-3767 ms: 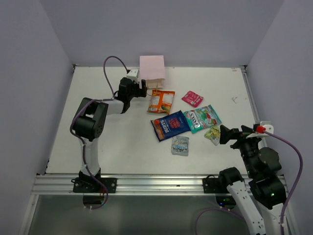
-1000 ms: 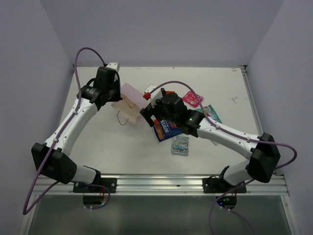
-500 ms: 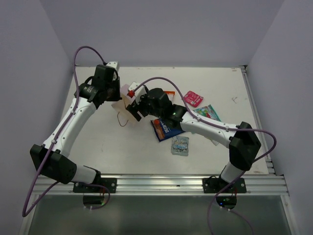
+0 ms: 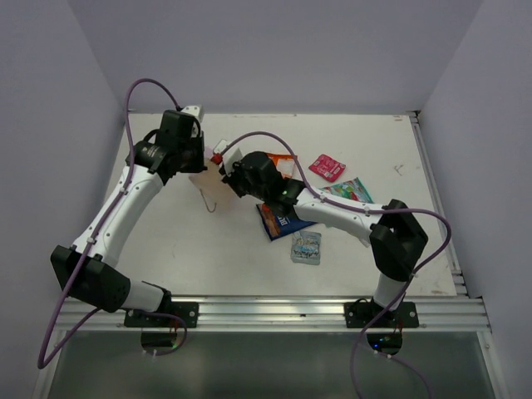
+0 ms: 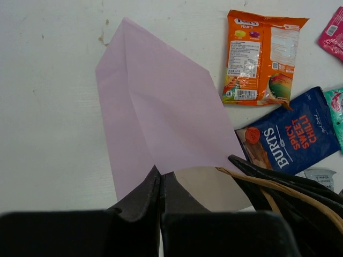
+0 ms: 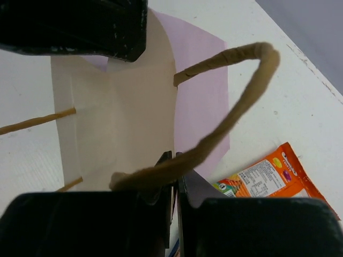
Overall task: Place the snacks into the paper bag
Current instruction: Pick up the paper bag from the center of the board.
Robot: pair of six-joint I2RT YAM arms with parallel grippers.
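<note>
The pale pink paper bag (image 5: 161,107) is gripped from both sides, its mouth pulled apart. My left gripper (image 5: 161,179) is shut on one rim. Opposite it, my right gripper (image 6: 174,160) is shut on the other wall's edge, with a tan string handle (image 6: 230,112) looping in front. From above, the bag (image 4: 205,176) sits between the left gripper (image 4: 196,169) and the right gripper (image 4: 226,171). On the table lie the orange packet (image 5: 262,59), dark blue packet (image 4: 278,220), pink-red packet (image 4: 327,167), teal-green packet (image 4: 349,189) and silver-grey packet (image 4: 306,247).
The right arm (image 4: 332,212) stretches across the middle of the table over the packets. White walls enclose the table on three sides. A metal rail (image 4: 266,312) runs along the near edge.
My right gripper has moved left to the bag's mouth and shut on its rim. The left gripper has taken hold of the bag.
</note>
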